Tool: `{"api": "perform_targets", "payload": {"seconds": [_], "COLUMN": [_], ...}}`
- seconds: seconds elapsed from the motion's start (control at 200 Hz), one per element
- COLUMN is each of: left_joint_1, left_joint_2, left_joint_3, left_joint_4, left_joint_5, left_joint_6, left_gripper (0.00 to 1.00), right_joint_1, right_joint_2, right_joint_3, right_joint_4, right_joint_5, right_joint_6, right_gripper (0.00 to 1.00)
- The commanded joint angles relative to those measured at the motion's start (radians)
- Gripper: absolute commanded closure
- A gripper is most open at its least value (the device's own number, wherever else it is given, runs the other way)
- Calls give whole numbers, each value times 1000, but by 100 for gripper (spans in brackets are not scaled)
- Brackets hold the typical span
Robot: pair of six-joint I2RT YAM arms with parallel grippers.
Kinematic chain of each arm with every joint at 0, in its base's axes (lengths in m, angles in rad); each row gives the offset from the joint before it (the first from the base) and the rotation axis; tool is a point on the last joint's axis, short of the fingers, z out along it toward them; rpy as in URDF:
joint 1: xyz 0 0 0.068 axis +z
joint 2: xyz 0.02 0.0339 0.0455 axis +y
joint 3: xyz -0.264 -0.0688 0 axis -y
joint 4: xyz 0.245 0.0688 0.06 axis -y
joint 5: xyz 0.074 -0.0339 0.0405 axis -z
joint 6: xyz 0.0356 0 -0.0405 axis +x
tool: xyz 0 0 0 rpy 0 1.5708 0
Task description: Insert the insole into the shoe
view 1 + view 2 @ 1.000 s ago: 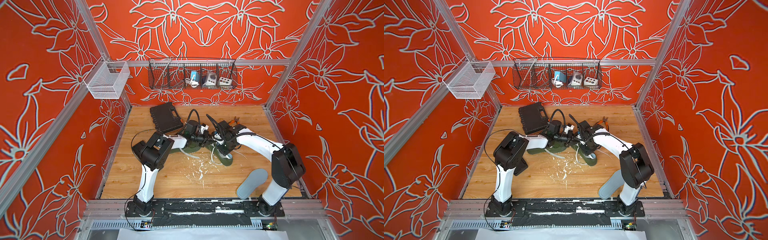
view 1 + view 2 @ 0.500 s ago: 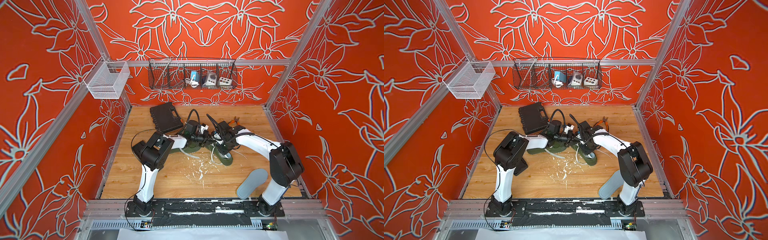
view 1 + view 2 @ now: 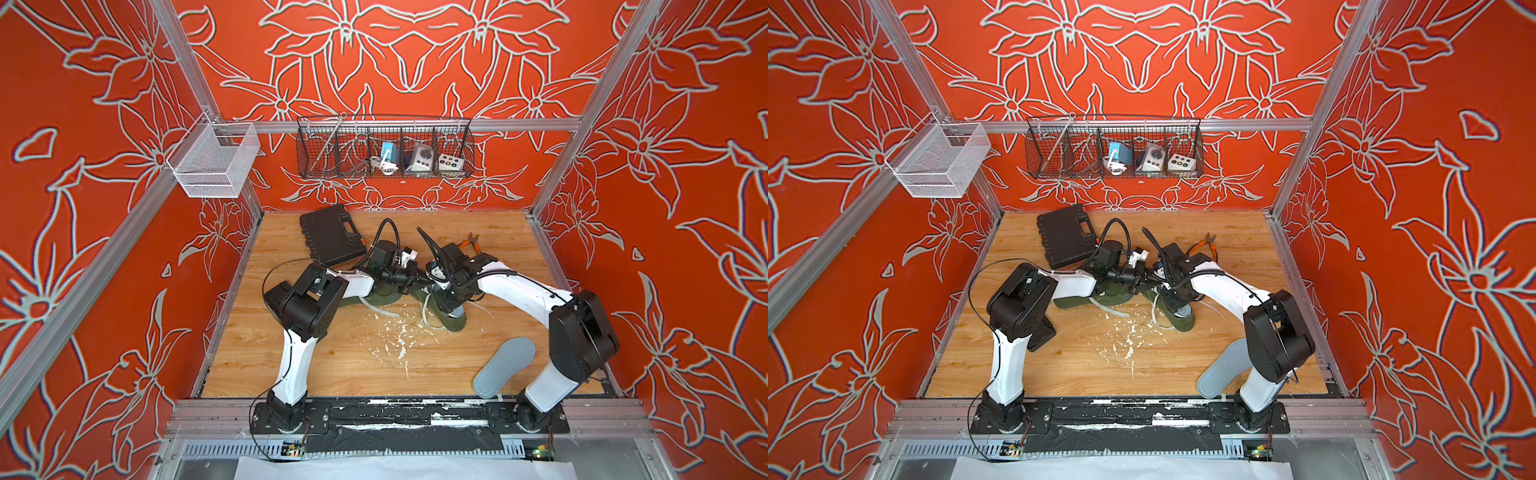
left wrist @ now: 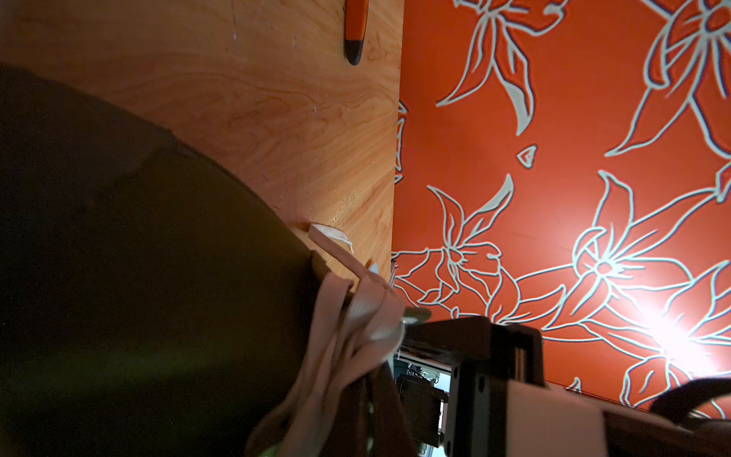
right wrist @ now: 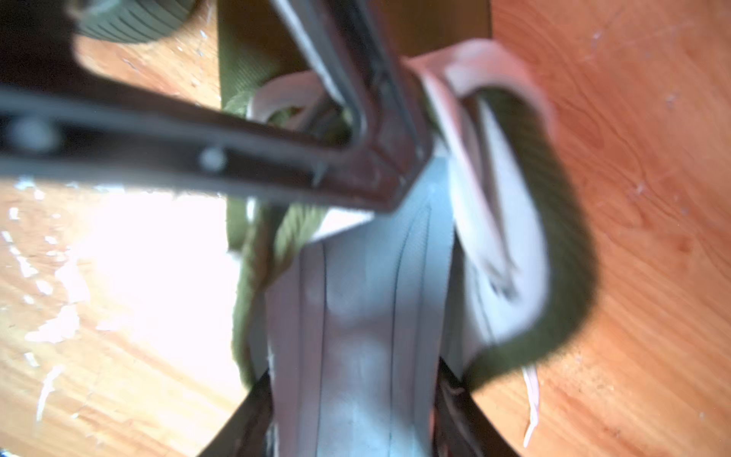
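The left tool [image 3: 420, 282] is pinched shut on the laces [image 4: 348, 316] of the shoe [image 5: 561, 237], while the grey insole [image 5: 356, 296] runs from between the right tool [image 5: 354, 368]'s parted jaws into it; whether they grip it is unclear.

no lettering, label, brand or number can be read in any view. the small devices [image 3: 451, 163] in the wire basket [image 3: 320, 153] on the back wall and the black case [image 3: 332, 237] on the table are too small to show any marking, and both wrist views are blurred or dark at close range.
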Motion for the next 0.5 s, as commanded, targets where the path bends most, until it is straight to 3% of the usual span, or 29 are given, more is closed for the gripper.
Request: {"api": "perform_targets", "payload": {"seconds": [0.0, 0.495], "left_joint_1": [0, 1], "left_joint_2": [-43, -46], "left_joint_3": [0, 3], "left_joint_4": [34, 20], "left_joint_5": [31, 30], "left_joint_6": [6, 14], "left_gripper": [100, 100], "right_joint_1": [-3, -2], "right_joint_2": [-41, -84], "right_joint_3": [-15, -7], "right_joint_4": [-51, -114], "right_joint_5": [11, 12], "right_joint_6": [19, 26], "right_gripper": [41, 24]}}
